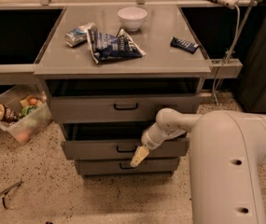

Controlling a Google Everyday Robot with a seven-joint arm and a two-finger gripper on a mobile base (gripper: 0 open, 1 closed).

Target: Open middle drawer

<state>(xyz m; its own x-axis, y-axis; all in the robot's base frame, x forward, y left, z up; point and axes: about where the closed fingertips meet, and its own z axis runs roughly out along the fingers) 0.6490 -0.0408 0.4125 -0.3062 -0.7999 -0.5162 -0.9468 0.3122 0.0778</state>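
The middle drawer point(90, 149) is a grey flat front with a small black bar handle point(125, 149). It stands a little out of the cabinet, with a dark gap above it. My gripper point(138, 157) hangs just right of and below that handle, at the lower edge of the drawer front. Its pale tip overlaps the top of the bottom drawer point(95, 166). My white arm point(226, 162) reaches in from the right. The top drawer point(86, 108) sits above, with its own black handle.
On the cabinet top point(160, 59) are a white bowl point(132, 17), a blue chip bag point(114, 45), a crumpled can point(78, 34) and a dark bar point(185, 44). A clear bin of items point(16, 115) stands on the floor at the left. A cable hangs at the right.
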